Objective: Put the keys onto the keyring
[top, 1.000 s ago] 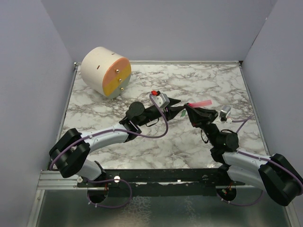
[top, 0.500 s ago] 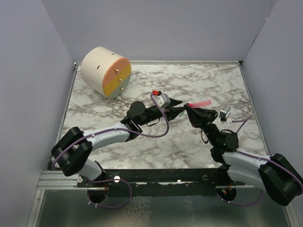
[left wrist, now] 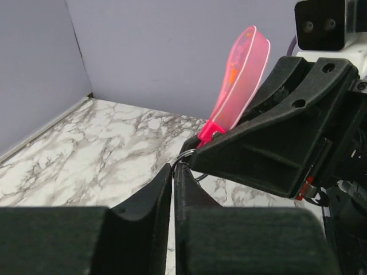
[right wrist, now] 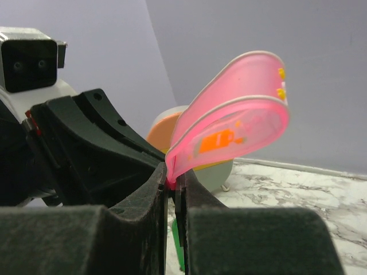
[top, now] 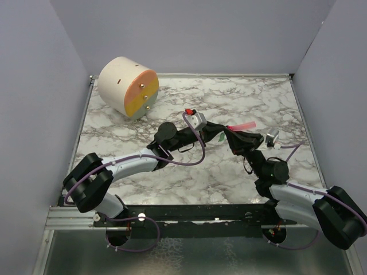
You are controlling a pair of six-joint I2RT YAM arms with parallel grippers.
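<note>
You have a table (top: 258,97) with a white and grey marble top. In its far left corner lies one round cream drum (top: 127,86) on its side, its flat orange, yellow and grey face, with small brass studs, turned toward the near right.

The pink-tagged keyring (right wrist: 229,134) stands upright, green key (right wrist: 176,243) below it.

Keyring (left wrist: 239,80) at left end effector (left wrist: 173,169) tips, jaws nearly together
</note>
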